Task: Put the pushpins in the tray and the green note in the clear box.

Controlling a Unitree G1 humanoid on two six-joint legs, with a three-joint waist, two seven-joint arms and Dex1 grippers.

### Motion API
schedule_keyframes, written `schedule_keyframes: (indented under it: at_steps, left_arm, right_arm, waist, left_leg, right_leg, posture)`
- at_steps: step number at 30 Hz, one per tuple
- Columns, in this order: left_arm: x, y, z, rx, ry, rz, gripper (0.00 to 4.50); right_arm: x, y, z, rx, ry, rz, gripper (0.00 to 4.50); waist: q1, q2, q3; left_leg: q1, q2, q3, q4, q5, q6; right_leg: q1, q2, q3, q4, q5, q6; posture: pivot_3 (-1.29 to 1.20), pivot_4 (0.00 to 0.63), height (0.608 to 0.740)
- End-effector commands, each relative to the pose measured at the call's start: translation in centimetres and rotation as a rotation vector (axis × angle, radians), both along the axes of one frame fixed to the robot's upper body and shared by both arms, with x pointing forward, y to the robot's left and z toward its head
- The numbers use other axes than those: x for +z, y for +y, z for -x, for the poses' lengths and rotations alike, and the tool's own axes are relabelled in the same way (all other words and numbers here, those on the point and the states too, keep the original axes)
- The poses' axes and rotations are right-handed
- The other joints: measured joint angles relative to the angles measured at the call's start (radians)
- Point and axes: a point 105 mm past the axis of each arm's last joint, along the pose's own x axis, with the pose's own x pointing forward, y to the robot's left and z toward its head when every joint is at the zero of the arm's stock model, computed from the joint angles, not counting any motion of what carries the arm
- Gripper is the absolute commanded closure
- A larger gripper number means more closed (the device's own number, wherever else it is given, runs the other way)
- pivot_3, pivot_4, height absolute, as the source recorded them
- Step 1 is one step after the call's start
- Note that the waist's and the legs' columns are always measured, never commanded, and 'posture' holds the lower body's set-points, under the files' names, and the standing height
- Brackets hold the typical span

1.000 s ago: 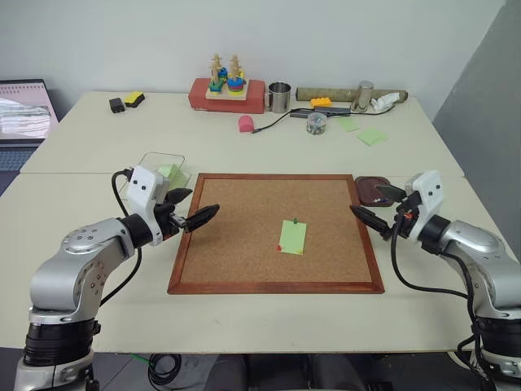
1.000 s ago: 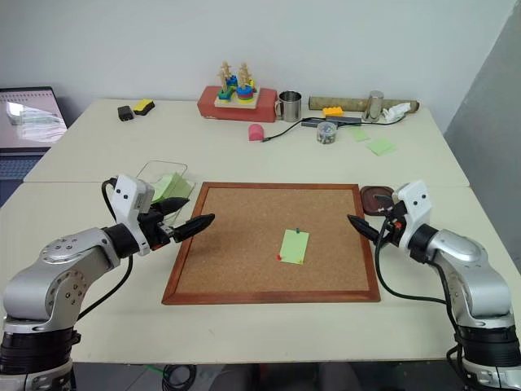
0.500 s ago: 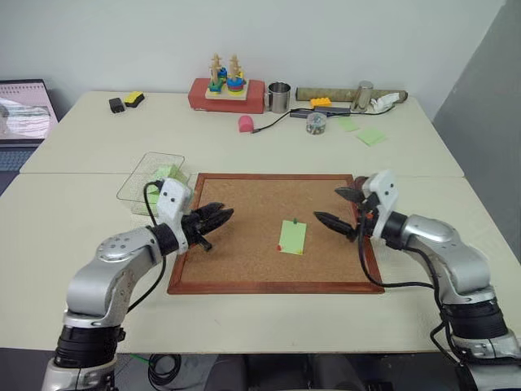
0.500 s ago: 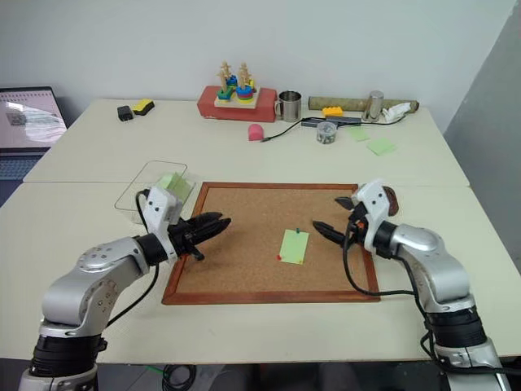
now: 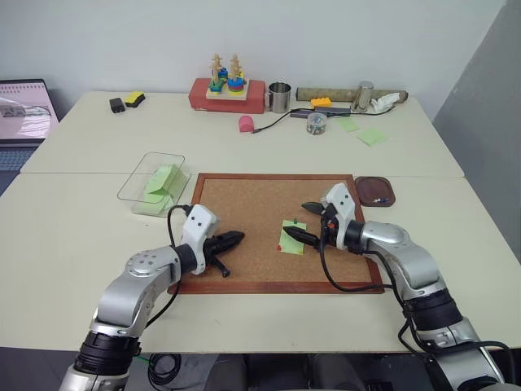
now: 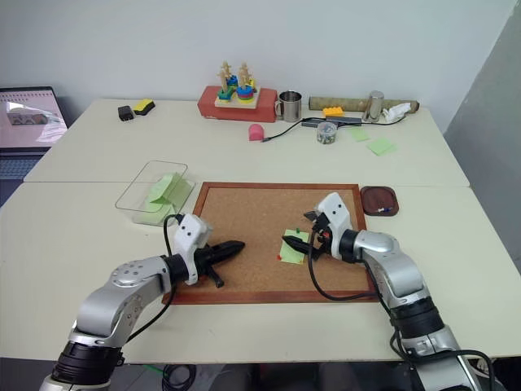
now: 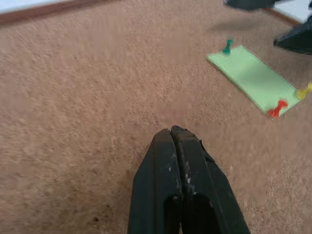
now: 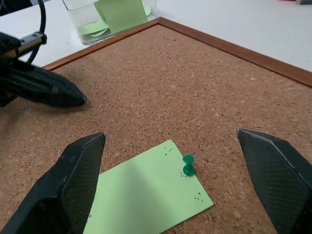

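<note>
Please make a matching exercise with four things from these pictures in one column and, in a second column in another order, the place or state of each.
1. green pin
2. left gripper
3. tray
4. right gripper

a. shut, over the cork board
b. on the table, beside the board's right edge
c. open, on either side of the green pin
d. stuck in the green note

Pairs: 1-d, 2-a, 3-b, 4-c

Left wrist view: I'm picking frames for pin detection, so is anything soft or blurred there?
Left wrist view: cork board soft throughout, yellow pin smeared at the frame edge. Right wrist view: green pushpin crisp, casting a small shadow on the green note.
</note>
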Motion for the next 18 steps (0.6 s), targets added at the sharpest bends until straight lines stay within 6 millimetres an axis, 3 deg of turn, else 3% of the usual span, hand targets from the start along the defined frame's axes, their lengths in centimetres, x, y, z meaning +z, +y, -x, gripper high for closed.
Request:
schedule_keyframes:
  at_steps: [1,14,18]
  left_arm:
    - [-1.6,-0.2,0.6,-0.035,0.053,-0.046,4.49]
    - [-1.6,-0.3,0.2,-0.037,0.058,-0.073,4.49]
    - [-1.6,-0.3,0.3,-0.039,0.056,-0.075,4.50]
  right_arm:
    - [0.9,0.4,-0.6,-0.004,-0.042,-0.003,0.00]
    - [-0.5,0.6,-1.6,-0.043,0.005,0.025,0.00]
    - [-0.5,0.5,-1.9,-0.052,0.008,0.019,0.58]
  waist:
    - [0.000,0.000,0.000]
    - [0.001,0.001,0.000]
    - [0.002,0.001,0.000]
  left_leg:
    - [0.000,0.000,0.000,0.000,0.000,0.000]
    - [0.001,0.000,0.000,0.000,0.000,0.000]
    - [0.001,0.000,0.000,0.000,0.000,0.000]
  right_leg:
    - [0.000,0.000,0.000,0.000,0.000,0.000]
    - [0.001,0.000,0.000,0.001,0.000,0.000]
    - [0.001,0.000,0.000,0.001,0.000,0.000]
  posture:
    - [0.00,0.150,0.740]
    - [0.00,0.150,0.740]
    - [0.00,0.150,0.740]
